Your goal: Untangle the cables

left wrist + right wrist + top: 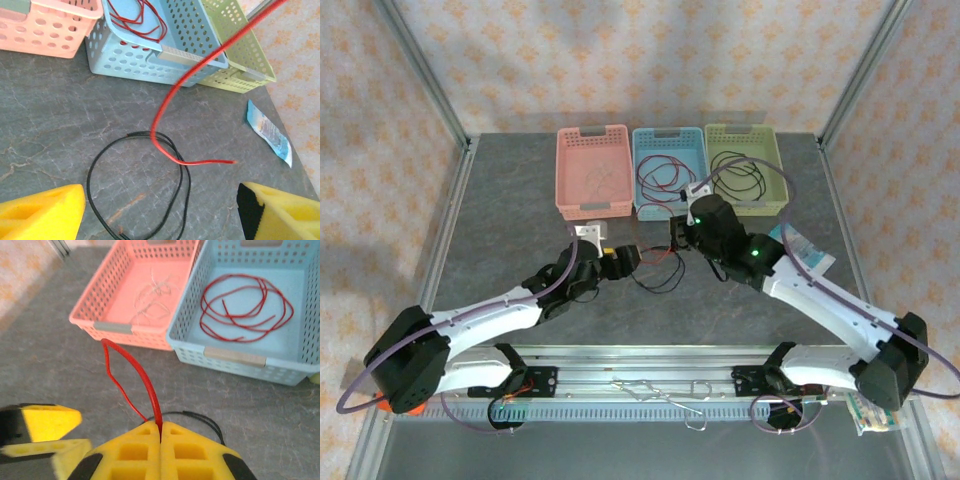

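Red cable (142,382): is being pinched between the clenched fingers of the right hand (161,429), rising from it in a narrow loop; its free end is curving down across the black cable (140,133).
Black cable: is lying looped on the worktop (50,125), just ahead of the left hand (161,200), untouched.
Left hand: is being held released, fingers wide apart, nothing gripped.
Blue basket (185,347): a second red coil (243,318) is lying inside.
Pink basket (112,327): a white cable (152,295) is lying inside.
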You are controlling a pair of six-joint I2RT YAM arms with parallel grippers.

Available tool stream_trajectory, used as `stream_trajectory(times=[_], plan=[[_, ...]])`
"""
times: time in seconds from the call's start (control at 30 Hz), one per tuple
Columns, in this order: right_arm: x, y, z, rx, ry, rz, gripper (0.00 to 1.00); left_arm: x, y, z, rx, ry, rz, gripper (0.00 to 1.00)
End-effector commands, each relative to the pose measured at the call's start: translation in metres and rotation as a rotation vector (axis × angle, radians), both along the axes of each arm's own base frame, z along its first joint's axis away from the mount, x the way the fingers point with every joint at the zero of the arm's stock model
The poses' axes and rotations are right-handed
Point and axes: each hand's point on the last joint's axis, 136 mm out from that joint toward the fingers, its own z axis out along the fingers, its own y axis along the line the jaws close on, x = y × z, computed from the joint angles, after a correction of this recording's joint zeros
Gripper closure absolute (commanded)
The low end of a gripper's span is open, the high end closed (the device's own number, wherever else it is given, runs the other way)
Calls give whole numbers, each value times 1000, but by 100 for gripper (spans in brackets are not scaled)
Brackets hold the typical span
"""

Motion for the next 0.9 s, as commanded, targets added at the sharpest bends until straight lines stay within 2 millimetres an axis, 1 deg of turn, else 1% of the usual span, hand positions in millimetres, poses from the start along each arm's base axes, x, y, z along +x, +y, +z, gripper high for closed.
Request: stream_trajectory(times=[0.0, 0.13, 0.27, 0.37, 0.47, 0.6, 0.73, 0.87], plan=[[-3, -13, 39, 23, -81, -30, 100, 9, 1, 13, 27, -40, 24, 19], [-4, -30, 57, 26, -121, -103, 100, 7, -7, 35, -22, -106, -22, 19], [-1, -46, 63, 16, -136, -186, 100, -5, -15, 68, -104, -214, -103, 19], [2, -56, 68, 24, -155, -245, 100, -15, -18, 84, -115, -275, -160, 19], [4, -64, 78, 48, -183, -298, 100, -17, -16, 91, -99, -290, -166, 18], [9, -73, 85, 49, -201, -356, 100, -14, -14, 101, -96, -297, -153, 19], [14, -79, 89, 51, -206, -397, 100, -8, -15, 111, -93, -307, -138, 18], [24, -85, 92, 70, -200, -426, 100, 4, -12, 115, -68, -307, -93, 18]])
